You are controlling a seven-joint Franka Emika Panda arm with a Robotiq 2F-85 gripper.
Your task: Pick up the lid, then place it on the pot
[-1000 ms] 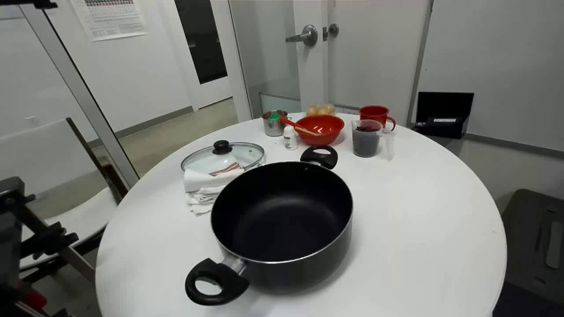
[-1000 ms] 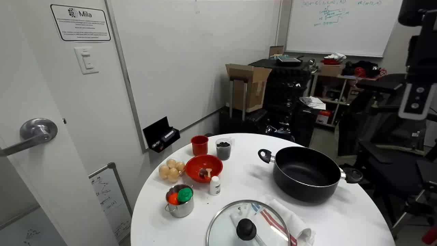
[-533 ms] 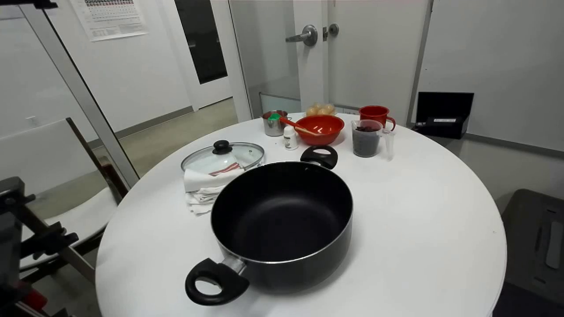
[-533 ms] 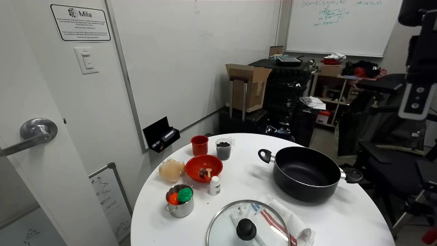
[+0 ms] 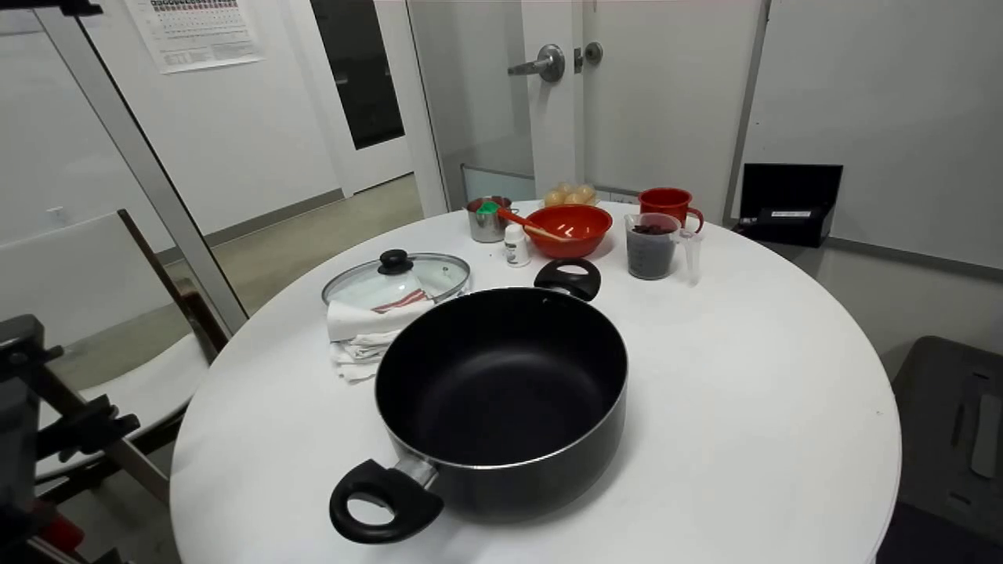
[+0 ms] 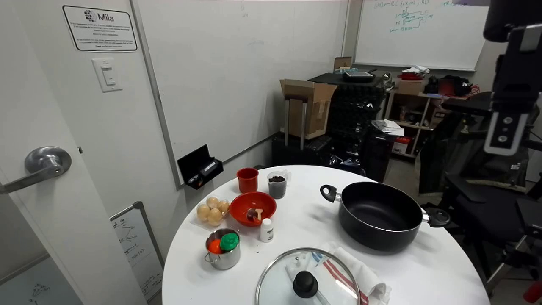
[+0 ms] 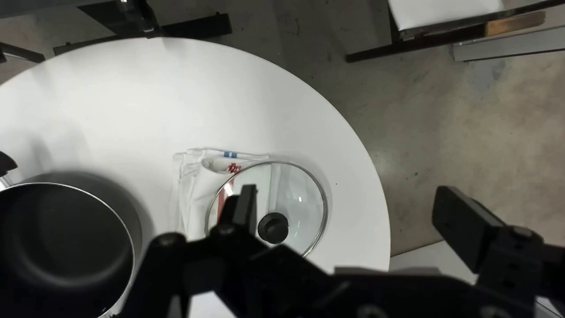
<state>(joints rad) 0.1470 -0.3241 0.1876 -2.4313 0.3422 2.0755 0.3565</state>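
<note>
The lid [image 7: 289,198] is glossy glass, the towel [image 7: 196,187] cloth.

We can read one word only, in an exterior view: "Mila", beside a dotted logo [image 6: 90,15] atop a framed sign [image 6: 100,30] on the wall [image 6: 123,118] beyond the table [image 6: 432,271]; its smaller lines escape us. Nor can we make out the green handwriting [image 6: 410,17] on the whiteboard [image 6: 423,48] farther behind the table, or the print on the white bottle [image 6: 266,231] standing on the table.

Office or lab, cannot tell which, scribbled-on whiteboard [image 6: 423,40], Mila wall sign [image 6: 100,28], cluttered shelves [image 6: 410,126]
</note>
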